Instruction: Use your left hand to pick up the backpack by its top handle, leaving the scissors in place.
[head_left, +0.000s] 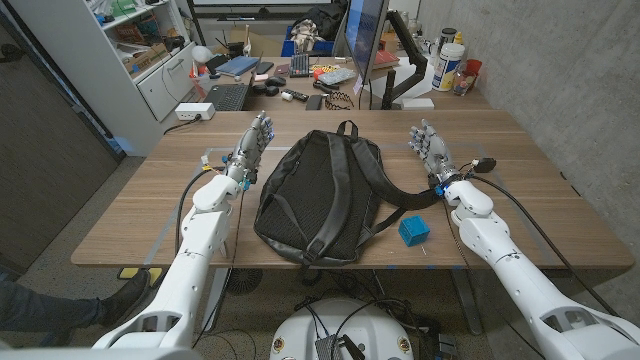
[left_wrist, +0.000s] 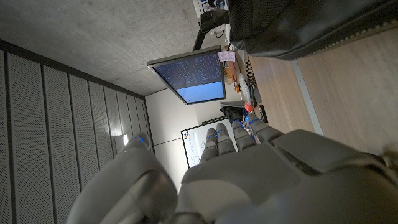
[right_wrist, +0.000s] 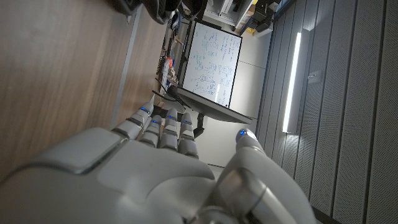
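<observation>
So we've got one black fabric backpack (head_left: 318, 195) lying flat in the middle of the wooden desk (head_left: 540, 215), its top handle (head_left: 346, 127) pointing at the far edge. Our left hand (head_left: 252, 148) sits just beside the backpack's left side, fingers straight and holding nothing. Our right hand (head_left: 430, 146) is off the backpack's right side, fingers also extended, nothing in it. One small blue cube-shaped object (head_left: 413, 230) sits near the backpack's lower right; we can't tell what it is.

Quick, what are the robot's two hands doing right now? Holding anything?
Left hand: open, holding nothing, beside the backpack.
Right hand: open, holding nothing.
</observation>
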